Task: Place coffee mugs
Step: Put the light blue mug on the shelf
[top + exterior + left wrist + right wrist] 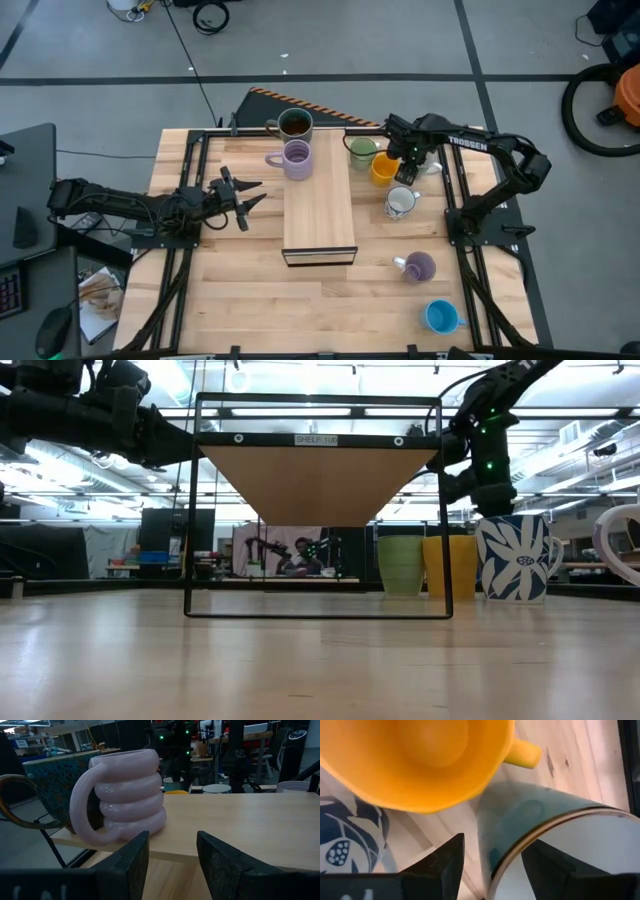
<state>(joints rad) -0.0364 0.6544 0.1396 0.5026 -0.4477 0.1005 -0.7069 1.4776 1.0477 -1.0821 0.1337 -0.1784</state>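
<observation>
A wooden shelf (320,215) on a black frame stands mid-table. On its far end stand a dark blue-green mug (295,124) and a ribbed lilac mug (296,158) (125,795). On the table to its right stand a green mug (360,150) (520,815), an orange mug (383,168) (410,760), a white mug with a blue pattern (400,203) (515,558), a second lilac mug (418,266) and a blue mug (440,316). My left gripper (248,195) (172,860) hangs open left of the shelf, facing the lilac mug. My right gripper (492,865) is open above a pale grey-blue mug's rim. My right gripper comes from above at the pale grey-blue mug's rim (545,830), beside the orange mug. One finger is over the mug's hollow and the other outside its wall. I cannot tell whether either finger touches it. The mug stands upright on the table.
The green, orange and white mugs stand close together at the shelf's far right. The shelf's near half is bare wood. Black frame rails run along both sides of the table (250,300). A striped strip lies at the far edge.
</observation>
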